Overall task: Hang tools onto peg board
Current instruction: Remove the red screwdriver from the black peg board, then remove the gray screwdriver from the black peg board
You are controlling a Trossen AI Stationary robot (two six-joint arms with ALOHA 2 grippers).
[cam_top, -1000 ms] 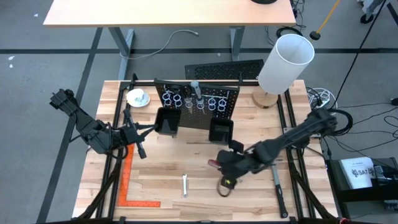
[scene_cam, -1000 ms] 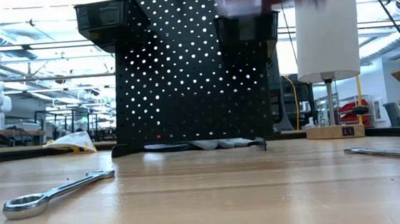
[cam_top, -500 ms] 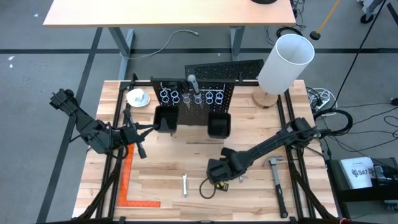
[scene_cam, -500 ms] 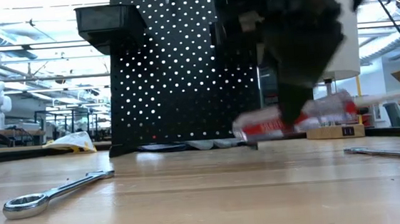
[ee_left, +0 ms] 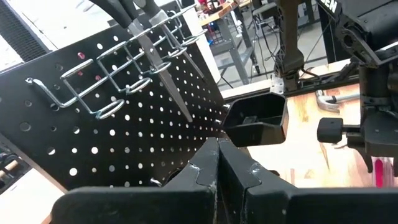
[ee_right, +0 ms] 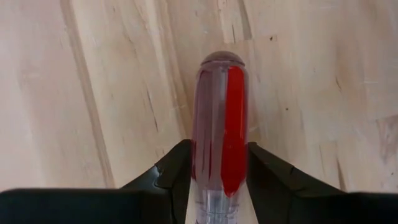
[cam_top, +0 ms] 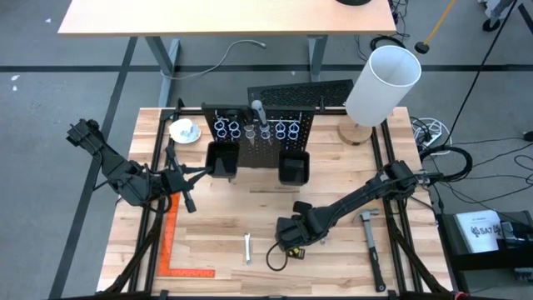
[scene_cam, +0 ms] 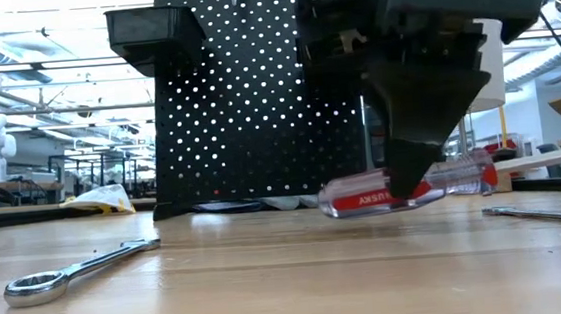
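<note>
1. Now the right gripper (cam_top: 291, 236) sits low over the worktop's front middle, fingers either side of the red-handled screwdriver (scene_cam: 408, 185), whose clear-and-red handle lies between the pads; in the right wrist view both fingers press its sides, so it looks gripped, resting on or just above the wood.
2. Judgement: to do this step well, squeeze square on the handle's middle before lifting, keep it level, then tip the shaft down over a ring holder.
3. The peg board (cam_top: 262, 137) stands upright at the worktop's back middle, well apart from the gripper.
4. The left gripper (cam_top: 185, 177) waits near the left edge, fingers closed on nothing.
5. One wrench (cam_top: 247, 248) lies near the front edge, just beside the right gripper.
</note>
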